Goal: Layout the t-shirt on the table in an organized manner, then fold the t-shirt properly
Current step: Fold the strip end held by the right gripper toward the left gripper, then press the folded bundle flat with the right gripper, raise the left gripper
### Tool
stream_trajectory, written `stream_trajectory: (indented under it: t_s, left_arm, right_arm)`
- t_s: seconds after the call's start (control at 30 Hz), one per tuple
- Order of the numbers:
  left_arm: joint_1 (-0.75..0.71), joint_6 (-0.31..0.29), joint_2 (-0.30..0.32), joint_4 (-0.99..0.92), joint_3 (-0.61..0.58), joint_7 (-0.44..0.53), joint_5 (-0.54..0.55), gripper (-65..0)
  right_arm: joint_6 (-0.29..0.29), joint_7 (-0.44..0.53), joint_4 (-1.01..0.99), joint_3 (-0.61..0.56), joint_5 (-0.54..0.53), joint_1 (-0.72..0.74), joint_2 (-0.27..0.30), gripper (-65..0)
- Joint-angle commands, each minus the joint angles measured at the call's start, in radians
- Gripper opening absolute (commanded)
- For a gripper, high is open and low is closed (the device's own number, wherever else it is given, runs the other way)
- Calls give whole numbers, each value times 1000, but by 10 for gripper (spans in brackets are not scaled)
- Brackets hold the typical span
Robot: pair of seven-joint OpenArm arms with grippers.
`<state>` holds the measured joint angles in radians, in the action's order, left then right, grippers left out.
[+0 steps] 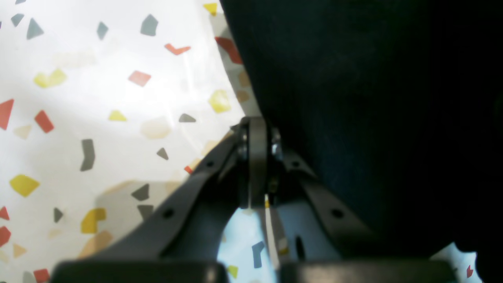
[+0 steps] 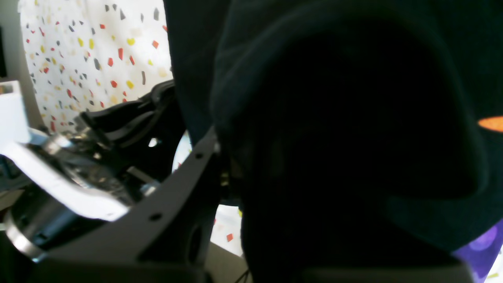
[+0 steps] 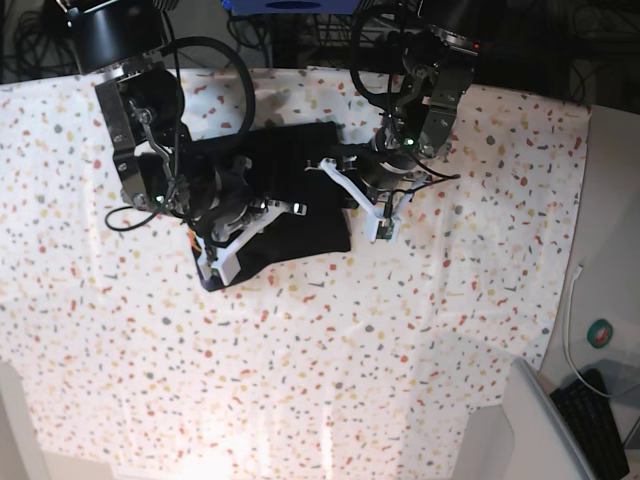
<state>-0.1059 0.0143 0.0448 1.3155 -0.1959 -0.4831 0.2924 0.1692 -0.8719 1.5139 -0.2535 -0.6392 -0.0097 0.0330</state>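
Note:
The black t-shirt lies bunched on the speckled table between my two arms. In the right wrist view the t-shirt drapes over my right gripper, which is shut on the cloth; only one finger shows. A bit of orange and purple print peeks out. My left gripper is shut, its tips touching the t-shirt's edge just above the table. No cloth shows between its fingers.
The left arm reaches in from the back right, the right arm from the back left. Off the table's right edge are a white cable, a round object and a keyboard.

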Motion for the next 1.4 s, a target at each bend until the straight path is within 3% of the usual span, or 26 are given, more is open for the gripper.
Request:
stream_trajectory:
  t_s: [0.0,0.53,0.97,1.1,1.17,1.37]
  left_arm:
    - [7,-6,0,19,2,10,3,-650]
    - [7,-6,0,19,2,10,3,-650]
    - [-22,-6,36,46,5,11,12,-650]
    - [-108,-6,102,175,31,8,14,-650]
    - [-191,-7,137,255,92,8,14,-650]
    - [-377,-10,200,372,306,8,14,-650]
  right_arm:
    - [-4,9,35,-2,-15,17,-11,-650]
    - [-4,-31,83,-2,-15,-3,-51,-650]
    - [-4,-25,26,-2,-15,1,-58,-650]
    - [-4,-23,27,-2,-15,-2,-58,-431]
    - [-4,-22,27,-2,-15,1,-58,-356]
    - [-4,-22,35,-4,-14,3,-58,-344]
